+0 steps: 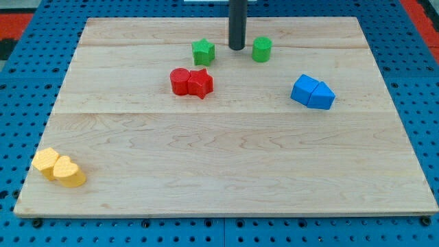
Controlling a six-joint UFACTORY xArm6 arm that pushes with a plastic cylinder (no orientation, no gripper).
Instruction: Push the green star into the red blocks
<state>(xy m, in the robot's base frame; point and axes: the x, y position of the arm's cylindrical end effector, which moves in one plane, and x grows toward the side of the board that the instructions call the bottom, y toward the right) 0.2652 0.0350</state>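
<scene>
A lab bench: wooden board (226,185) on blue pegboard (411,75).

Green star (203,51) lies flat — just above the touching red blocks (191,82).

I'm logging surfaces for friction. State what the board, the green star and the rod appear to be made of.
Board: light wood, probably unvarnished or matte; grain and plank seams show. Green star: likely plastic, uniform colour, slight sheen. Rod, ending at my tip between the green star and the green cylinder: dark, smooth; metal or plastic, unclear.
</scene>
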